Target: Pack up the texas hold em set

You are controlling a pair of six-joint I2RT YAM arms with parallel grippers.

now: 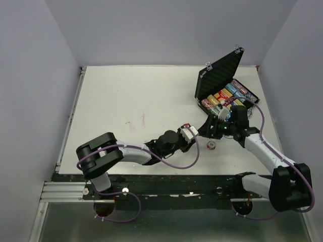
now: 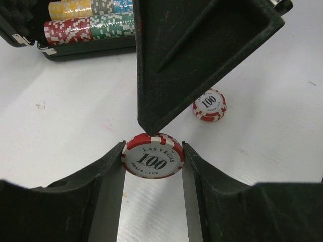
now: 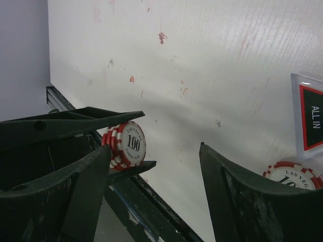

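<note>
Left gripper (image 2: pixel 153 151): clamped on red chip stack (image 2: pixel 153 157), likely for a handover.
Right gripper (image 3: pixel 155 151): spread wide, empty, nearer the case (image 1: pixel 222 75).

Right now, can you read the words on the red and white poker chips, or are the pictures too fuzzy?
Left wrist view: sharp, the red and white poker chip stack reads LAS VEGAS 100 POKER CLUB. Right wrist view: its 100 reads clearly too. Top external view: the loose red and white chips are too tiny to read.

Bright, even light (soft shadows)
</note>
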